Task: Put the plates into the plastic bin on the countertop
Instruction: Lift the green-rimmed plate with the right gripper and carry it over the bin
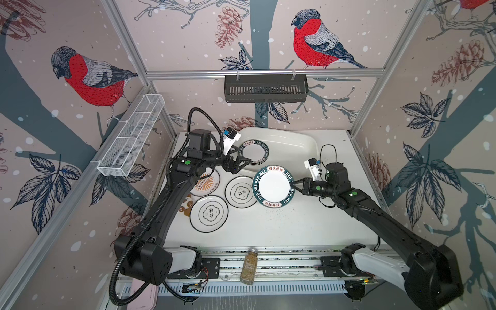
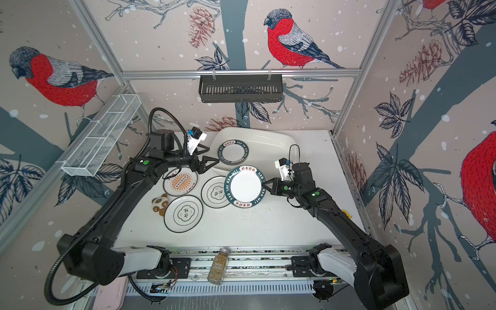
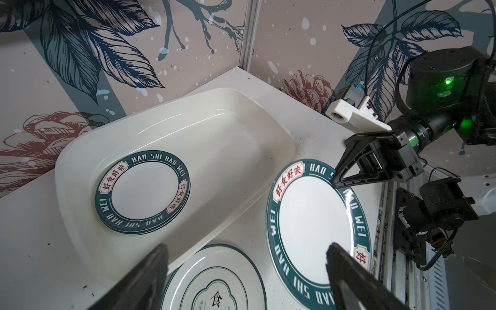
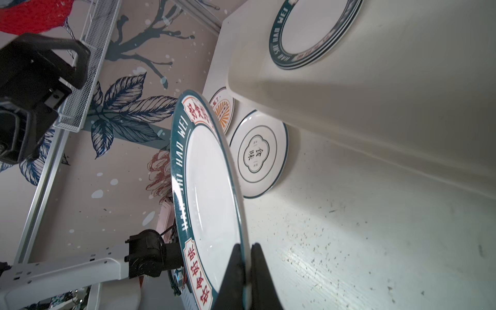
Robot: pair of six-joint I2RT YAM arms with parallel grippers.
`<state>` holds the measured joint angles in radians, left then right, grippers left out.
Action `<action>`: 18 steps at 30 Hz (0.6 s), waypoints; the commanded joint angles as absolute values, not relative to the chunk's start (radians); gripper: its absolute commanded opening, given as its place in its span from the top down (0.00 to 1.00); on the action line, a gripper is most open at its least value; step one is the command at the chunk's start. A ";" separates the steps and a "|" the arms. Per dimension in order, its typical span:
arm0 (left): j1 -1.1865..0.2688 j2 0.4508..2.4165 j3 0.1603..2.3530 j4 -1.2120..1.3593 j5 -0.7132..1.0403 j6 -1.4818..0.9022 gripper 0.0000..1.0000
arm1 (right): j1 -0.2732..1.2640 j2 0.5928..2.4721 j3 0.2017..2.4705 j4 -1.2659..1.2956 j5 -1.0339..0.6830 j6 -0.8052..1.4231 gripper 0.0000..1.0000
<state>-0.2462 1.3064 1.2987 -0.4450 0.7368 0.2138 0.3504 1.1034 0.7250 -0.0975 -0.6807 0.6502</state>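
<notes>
Green-rimmed plate [image 1: 273,186] aloft, tight between right fingers [image 1: 298,182]; left fingers [image 1: 243,160] wide apart, empty, beside plastic bin [image 1: 290,142].

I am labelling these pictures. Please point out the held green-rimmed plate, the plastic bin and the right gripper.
held green-rimmed plate [image 1: 273,186]: in a top view, on its white centre.
plastic bin [image 1: 291,146]: in a top view, on its bare inside.
right gripper [image 1: 294,183]: in a top view, between its fingertips.

White bin [image 1: 295,145], dark-green lettered plate [image 1: 273,185], orange sunburst plate [image 2: 180,182], black-rimmed flower-emblem plate [image 1: 208,213], red-breasted bird wallpaper [image 1: 91,77]
</notes>
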 commanded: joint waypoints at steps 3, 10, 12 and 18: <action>-0.241 1.280 1.288 -0.409 0.749 0.215 0.09 | 0.255 1.163 0.819 -0.064 -0.736 0.616 0.99; -0.240 1.237 1.257 -0.395 0.730 0.224 0.08 | 0.168 1.315 0.922 0.008 -0.699 0.622 0.99; -0.240 1.231 1.251 -0.393 0.734 0.225 0.08 | 0.161 1.368 0.947 0.032 -0.677 0.624 0.99; -0.239 1.229 1.252 -0.392 0.747 0.221 0.09 | 0.141 1.530 1.002 0.108 -0.658 0.658 0.99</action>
